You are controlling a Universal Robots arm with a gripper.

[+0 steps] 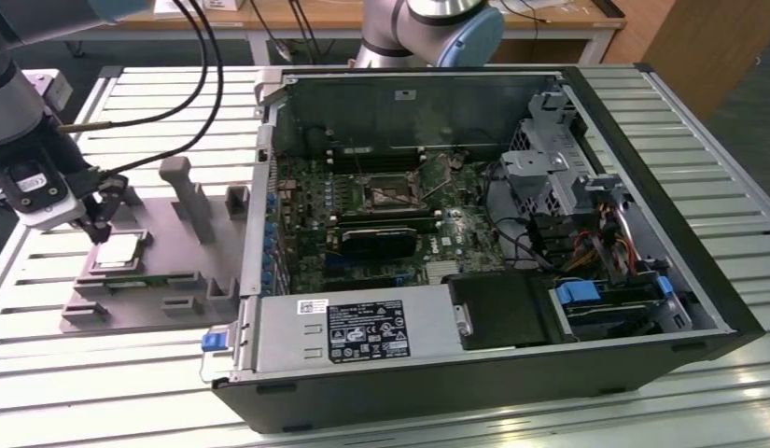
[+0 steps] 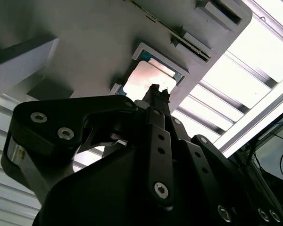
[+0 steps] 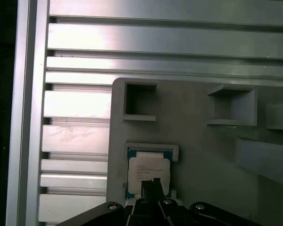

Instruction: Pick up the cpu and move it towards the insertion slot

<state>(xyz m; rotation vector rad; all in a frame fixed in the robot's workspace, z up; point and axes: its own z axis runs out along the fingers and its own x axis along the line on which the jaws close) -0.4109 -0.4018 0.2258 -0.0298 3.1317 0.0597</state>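
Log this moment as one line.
pincer: over cpu | cpu: lying in grey fixture | insertion slot: in open case

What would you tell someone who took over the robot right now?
The gripper is low over the cpu, its tip at the chip's edge in both wrist views; it is shut and holds nothing.
The cpu lies flat in its pocket on the grey holder, outside the computer case.
The insertion slot is inside the case.
Done: reaching the cpu. Left: lifting it, carrying it to the slot.
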